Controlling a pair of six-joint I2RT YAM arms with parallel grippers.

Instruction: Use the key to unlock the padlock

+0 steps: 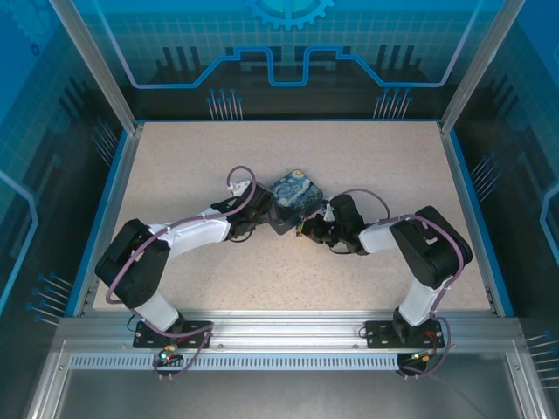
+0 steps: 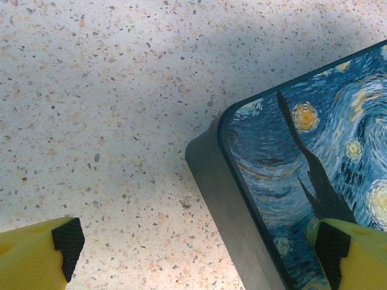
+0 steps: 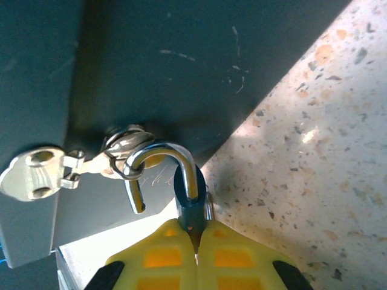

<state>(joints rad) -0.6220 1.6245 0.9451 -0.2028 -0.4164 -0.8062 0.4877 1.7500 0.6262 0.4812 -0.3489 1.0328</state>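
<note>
Much is asked of steadiness: on the worktop (image 1: 175,157) the blue painted box (image 1: 295,197) should be braced by the left claw (image 2: 199,248), which is spread open astride its corner. The small padlock (image 3: 187,202) is pinched in the shut right claw (image 3: 195,235), its silver shackle (image 3: 188,172), seemingly sprung, hooked through the box's latch ring (image 3: 124,145); it should be unhooked sideways, never yanked.

The right gripper (image 3: 195,238) hides most of the padlock (image 3: 188,193) body between its fingers (image 3: 160,257). The left wrist view's right and bottom edges crop the case (image 2: 290,175). From overhead, the padlock is too small to make out.
</note>
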